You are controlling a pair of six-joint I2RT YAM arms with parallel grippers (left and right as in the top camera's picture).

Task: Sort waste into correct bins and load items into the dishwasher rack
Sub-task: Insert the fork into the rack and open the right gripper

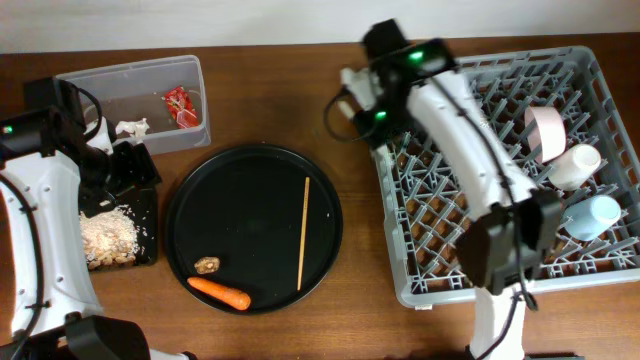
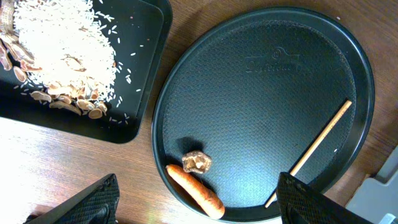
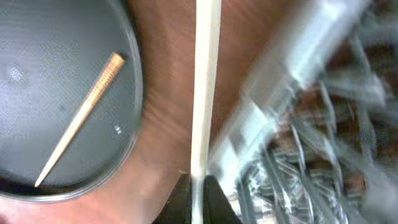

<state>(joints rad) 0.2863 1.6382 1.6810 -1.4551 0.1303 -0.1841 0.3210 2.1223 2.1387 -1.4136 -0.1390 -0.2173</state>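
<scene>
My right gripper [image 3: 198, 186] is shut on a thin pale stick [image 3: 205, 81], seemingly a wooden chopstick, which points away over the bare wood beside the grey dishwasher rack [image 3: 273, 68]. Overhead, this gripper [image 1: 358, 95] hangs at the rack's [image 1: 570, 283] far left corner. Another wooden chopstick [image 1: 303, 232] [image 3: 81, 118], the orange carrot [image 1: 220, 293] [image 2: 196, 193] and the brown lump [image 1: 207, 265] [image 2: 197, 161] lie on the round black tray [image 1: 250, 180]. My left gripper [image 1: 125, 165] [image 2: 199, 202] hovers open, high up by the round tray's left rim.
The clear tub [image 1: 120, 85] at the back left holds a red wrapper [image 1: 180, 105] and a white paper scrap [image 1: 131, 127]. Rice crumbs [image 1: 108, 235] [image 2: 62, 50] fill the black rectangular tray [image 2: 146, 37]. A pinkish bowl [image 1: 545, 133], cream cup [image 1: 575, 165] and blue cup [image 1: 595, 215] stand in the rack.
</scene>
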